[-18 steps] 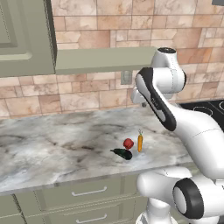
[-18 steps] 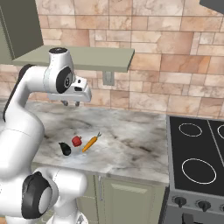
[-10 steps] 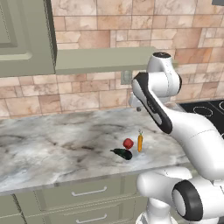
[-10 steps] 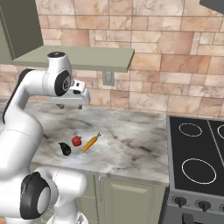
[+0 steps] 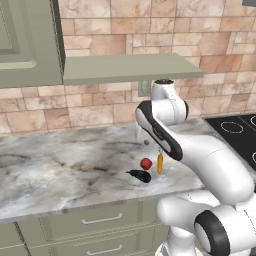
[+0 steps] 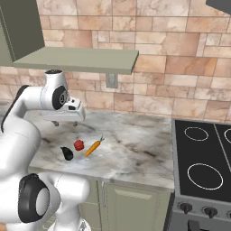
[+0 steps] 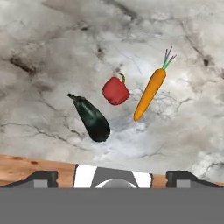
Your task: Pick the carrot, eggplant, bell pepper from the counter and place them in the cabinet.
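On the marbled counter (image 5: 60, 170) lie three vegetables close together. In the hand view the red bell pepper (image 7: 116, 90) is in the middle, with the dark eggplant (image 7: 92, 119) to its left and the orange carrot (image 7: 150, 94) to its right. From the base cameras they appear near the counter's front edge: carrot (image 5: 159, 163) (image 6: 92, 148), bell pepper (image 5: 146, 163) (image 6: 79, 145), eggplant (image 5: 140, 175) (image 6: 67, 153). My gripper (image 6: 66, 122) (image 5: 142, 137) (image 7: 113, 177) hangs open above them, pointing down and holding nothing. The cabinet's shelf (image 5: 130, 67) (image 6: 76, 58) sits above, open, with no door.
A black stove (image 6: 203, 153) (image 5: 235, 130) adjoins the counter on the right. A wall outlet (image 5: 144, 88) (image 6: 111, 81) sits under the shelf. Drawers with silver handles (image 5: 100, 220) run below the counter. Wooden floor (image 7: 26, 168) shows past the counter's front edge.
My hand has swung left and down from beside the shelf to a spot over the three vegetables. The vegetables have not moved.
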